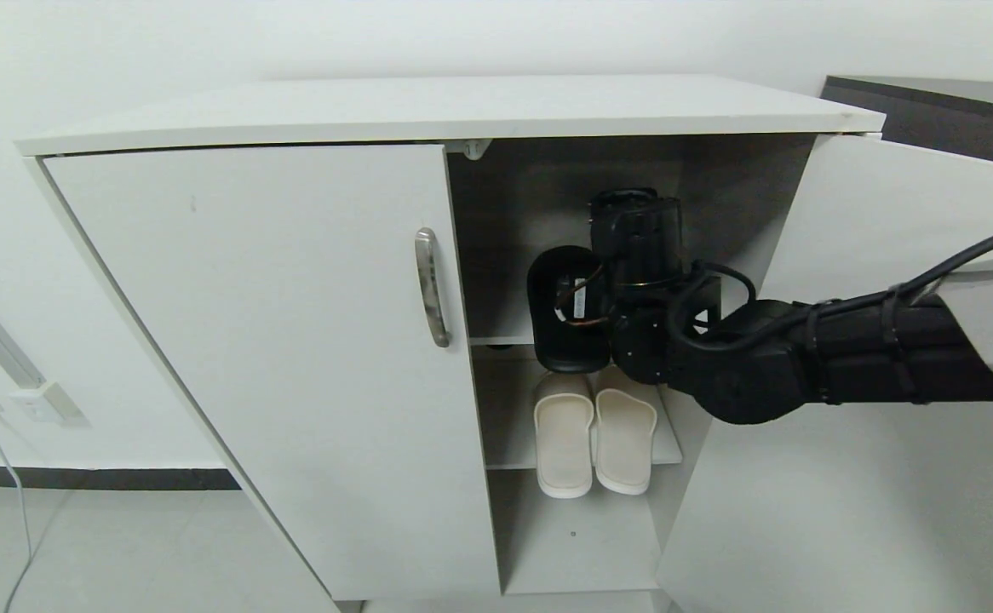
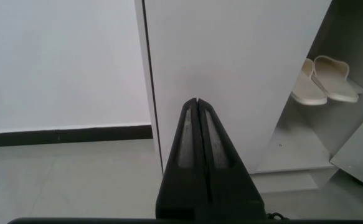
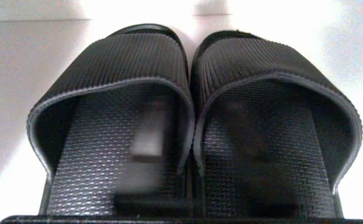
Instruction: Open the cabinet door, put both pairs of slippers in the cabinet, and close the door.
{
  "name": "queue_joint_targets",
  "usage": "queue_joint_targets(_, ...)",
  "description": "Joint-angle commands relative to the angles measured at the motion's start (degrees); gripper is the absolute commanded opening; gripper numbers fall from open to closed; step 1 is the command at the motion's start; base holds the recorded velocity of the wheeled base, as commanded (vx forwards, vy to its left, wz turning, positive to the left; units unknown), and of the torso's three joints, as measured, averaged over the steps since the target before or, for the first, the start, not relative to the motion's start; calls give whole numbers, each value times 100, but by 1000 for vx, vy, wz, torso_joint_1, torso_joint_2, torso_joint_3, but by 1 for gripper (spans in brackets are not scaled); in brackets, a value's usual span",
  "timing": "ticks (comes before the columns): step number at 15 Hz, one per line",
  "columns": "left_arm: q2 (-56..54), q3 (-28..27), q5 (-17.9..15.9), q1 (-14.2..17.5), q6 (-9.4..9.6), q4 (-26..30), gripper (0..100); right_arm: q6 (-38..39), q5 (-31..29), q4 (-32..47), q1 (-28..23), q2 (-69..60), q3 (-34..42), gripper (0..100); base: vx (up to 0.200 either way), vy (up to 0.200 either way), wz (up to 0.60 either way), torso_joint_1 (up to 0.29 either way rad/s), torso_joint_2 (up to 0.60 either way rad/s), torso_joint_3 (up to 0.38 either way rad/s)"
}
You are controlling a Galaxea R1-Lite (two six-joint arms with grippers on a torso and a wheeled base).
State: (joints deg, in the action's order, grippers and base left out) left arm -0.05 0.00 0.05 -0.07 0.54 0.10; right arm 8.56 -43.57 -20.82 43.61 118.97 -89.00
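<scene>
**Cabinet, mid-task.** The cabinet (image 1: 428, 106) has its left door (image 1: 275, 340) shut and its right door (image 1: 888, 221) swung open. The right claw (image 3: 188, 149) is inside at the level of the upper shelf (image 1: 496, 340). It is open at the black slippers (image 1: 569, 353), which sit side by side. The white slippers (image 1: 594, 430) lie paired on the middle shelf (image 1: 505, 417) just below. The left claw (image 2: 197, 104) is pressed narrow and holds nothing. It hangs before the shut door, above the floor (image 2: 63, 180).
</scene>
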Motion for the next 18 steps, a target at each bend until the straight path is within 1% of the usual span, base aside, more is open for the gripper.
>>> queue_joint_targets(1, 5, 0, -5, -1, -1, -1, 0, 41, -2, -45, 289, -840, 832, 100, 0, 0, 0, 0, 0, 0)
queue_joint_targets(3, 5, 0, -5, 7, -1, -1, 0, 23, 41, -185, 526, -1429, 1632, 100, 0, 0, 0, 0, 0, 0)
queue_joint_targets(5, 5, 0, -5, 7, -1, -1, 0, 23, 472, -379, 693, -2000, 2440, 100, 0, 0, 0, 0, 0, 0)
queue_joint_targets(6, 5, 0, -5, -1, -1, -1, 0, 14, 569, -432, 720, -2115, 2607, 100, 0, 0, 0, 0, 0, 0)
queue_joint_targets(7, 5, 0, -5, 7, -1, -1, 0, -3, 912, -722, 834, -2493, 3354, 100, 0, 0, 0, 0, 0, 0)
queue_joint_targets(10, 5, 0, -14, -1, 8, -1, 0, -179, 1395, -1469, 974, -2870, 4453, 100, 0, 0, 0, 0, 0, 0)
queue_joint_targets(11, 5, 0, -14, 7, 8, -1, 0, -232, 1500, -1776, 983, -2870, 4655, 100, 0, 0, 0, 0, 0, 0)
queue_joint_targets(12, 5, 0, -14, -1, 8, -1, 0, -267, 1527, -1864, 983, -2853, 4690, 0, 0, 0, 0, 0, 0, 0)
queue_joint_targets(13, 5, 0, -14, 7, 8, -1, 0, -328, 1544, -1996, 1001, -2818, 4699, 0, 0, 0, 0, 0, 0, 0)
queue_joint_targets(18, 5, 0, -14, 7, -1, -1, 0, -328, 1544, -2005, 1071, -2809, 4743, 0, 0, 0, 0, 0, 0, 0)
